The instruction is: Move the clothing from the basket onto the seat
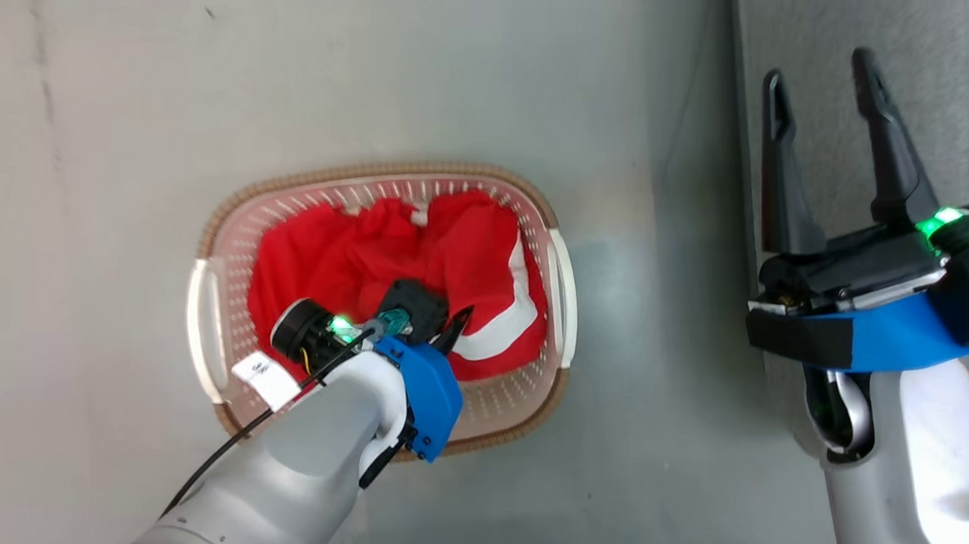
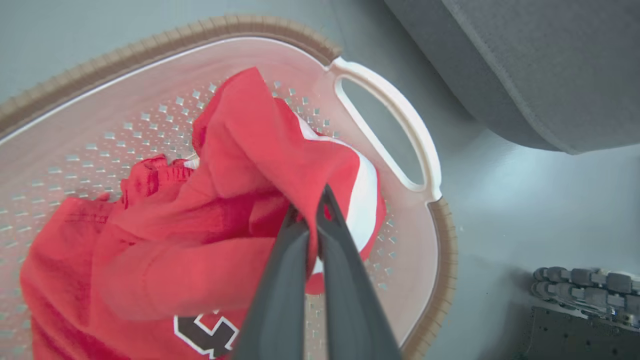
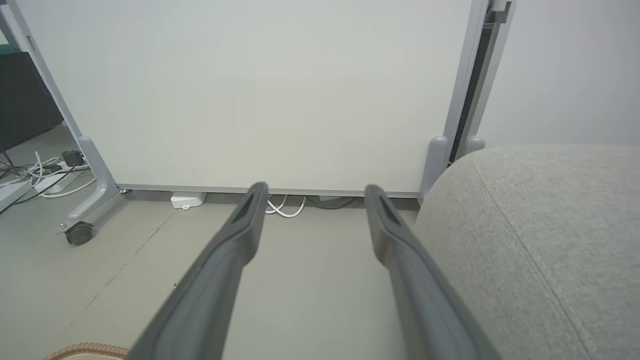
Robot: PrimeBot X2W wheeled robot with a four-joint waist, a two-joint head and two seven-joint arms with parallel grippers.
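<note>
Red clothing (image 1: 387, 251) with white stripe trim fills the cream basket (image 1: 220, 236) on the floor. My left gripper (image 1: 453, 332) reaches down into the basket. In the left wrist view that gripper (image 2: 310, 202) is shut on a fold of the red clothing (image 2: 235, 165), with a black-and-white numeral at the bottom edge. The basket (image 2: 150, 50) shows its brown rim and a white handle (image 2: 395, 125). The grey seat (image 1: 950, 96) stands to the right of the basket. My right gripper (image 1: 821, 66) hangs open over the seat's edge, holding nothing. In the right wrist view its fingers (image 3: 250, 210) stand apart beside the seat (image 3: 540, 225).
A white partition on castors (image 3: 250, 90) stands ahead of the right gripper, with cables (image 3: 40, 172) on the floor at its left foot. Grey floor (image 1: 90, 124) surrounds the basket. The robot's base (image 2: 580, 310) sits at the lower right of the left wrist view.
</note>
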